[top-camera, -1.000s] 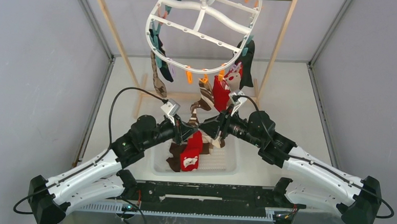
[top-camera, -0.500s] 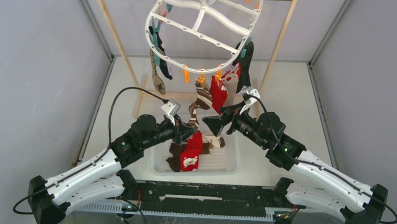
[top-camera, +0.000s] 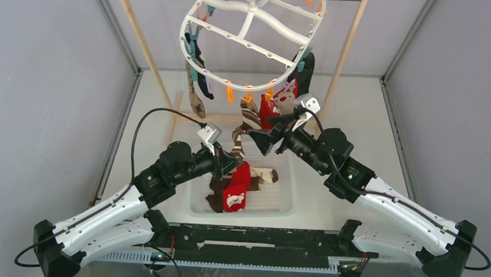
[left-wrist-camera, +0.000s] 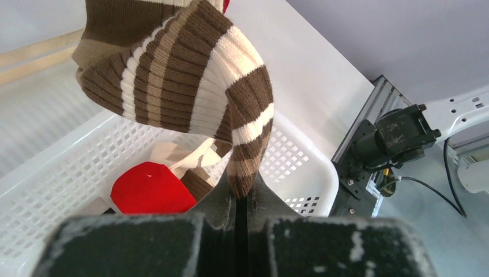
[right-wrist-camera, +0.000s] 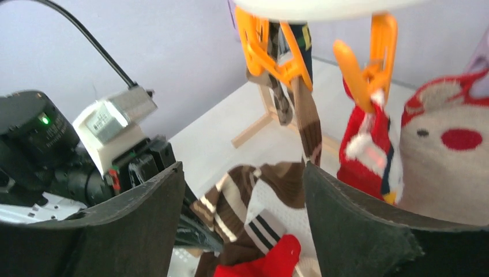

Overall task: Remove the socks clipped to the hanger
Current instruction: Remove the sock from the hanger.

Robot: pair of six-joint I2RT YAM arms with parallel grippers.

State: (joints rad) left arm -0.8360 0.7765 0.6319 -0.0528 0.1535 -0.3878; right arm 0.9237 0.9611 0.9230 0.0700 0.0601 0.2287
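The left gripper (left-wrist-camera: 242, 203) was clamped tight on the lower end of a brown striped sock (left-wrist-camera: 173, 75), its jaws pressed together with only the fabric between them. From there the sock rose in a twisted band to an orange clip (right-wrist-camera: 271, 52) under the rim of the hanger (top-camera: 248, 34), which held its upper end.

The right gripper (right-wrist-camera: 241, 173) stood with its jaws spread wide and nothing between them, raised just below the hanger's near edge and pointed at that same clip. Just beside the striped sock, a red sock (right-wrist-camera: 369, 150) hung from a second orange clip, and a beige sock (right-wrist-camera: 444, 167) with a red nose and a dark eye hung next to it.

Below the left gripper sat a white perforated basket (left-wrist-camera: 300, 167) with a loose red sock (left-wrist-camera: 151, 189) and other fabric lying in it. Dark socks (top-camera: 198, 79) dangled from the hanger's left side and a black sock (top-camera: 307, 72) from its right. The hanger hung by its centre hook from the metal rod of a wooden rack (top-camera: 140, 38), which stood on the pale surface (top-camera: 352, 106) behind the basket.
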